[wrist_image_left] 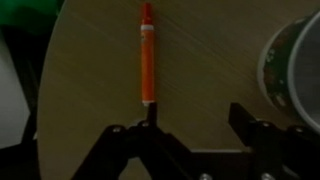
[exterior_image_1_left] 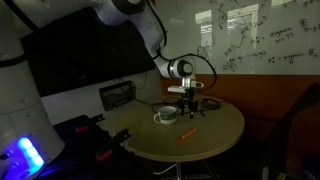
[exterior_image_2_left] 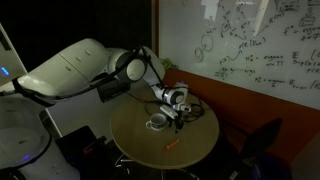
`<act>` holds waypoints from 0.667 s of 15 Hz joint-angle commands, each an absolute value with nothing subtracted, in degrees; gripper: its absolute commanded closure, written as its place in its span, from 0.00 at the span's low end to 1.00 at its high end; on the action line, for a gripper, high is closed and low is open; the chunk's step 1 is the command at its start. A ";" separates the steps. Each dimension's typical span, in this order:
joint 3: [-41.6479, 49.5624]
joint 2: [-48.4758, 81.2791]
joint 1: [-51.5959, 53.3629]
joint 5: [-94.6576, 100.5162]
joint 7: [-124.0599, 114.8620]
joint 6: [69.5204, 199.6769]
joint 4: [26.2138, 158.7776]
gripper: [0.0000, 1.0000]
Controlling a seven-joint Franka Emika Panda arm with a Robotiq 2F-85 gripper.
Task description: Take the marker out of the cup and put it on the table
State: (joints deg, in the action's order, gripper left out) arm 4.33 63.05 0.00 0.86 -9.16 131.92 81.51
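The orange-red marker (wrist_image_left: 147, 55) lies flat on the tan round table (wrist_image_left: 210, 60). It also shows on the table in both exterior views (exterior_image_1_left: 187, 134) (exterior_image_2_left: 171, 146), nearer the front edge. The whitish-grey cup (exterior_image_1_left: 165, 116) stands near the table's middle; it also shows in an exterior view (exterior_image_2_left: 157, 122) and at the right edge of the wrist view (wrist_image_left: 295, 65). My gripper (wrist_image_left: 195, 115) is open and empty, above the table between marker and cup. It hangs just right of the cup in both exterior views (exterior_image_1_left: 187, 103) (exterior_image_2_left: 180, 112).
A black cable (exterior_image_1_left: 208, 103) lies on the far side of the table. A dark monitor (exterior_image_1_left: 80, 50) and a box (exterior_image_1_left: 118, 96) stand behind the table. A whiteboard (exterior_image_2_left: 250, 45) covers the wall. The table edge (wrist_image_left: 50, 90) curves at the left in the wrist view.
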 commanded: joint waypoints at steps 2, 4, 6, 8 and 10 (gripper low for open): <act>3.68 53.60 1.07 1.03 -8.42 133.83 89.76 0.00; 3.35 50.04 1.56 1.44 -7.75 133.18 92.62 0.00; 3.47 46.13 2.40 1.90 -8.20 133.15 96.38 0.00; 3.77 42.92 3.01 2.20 -8.89 132.87 99.57 0.00; 3.61 40.54 3.06 3.14 -7.66 135.43 102.76 0.00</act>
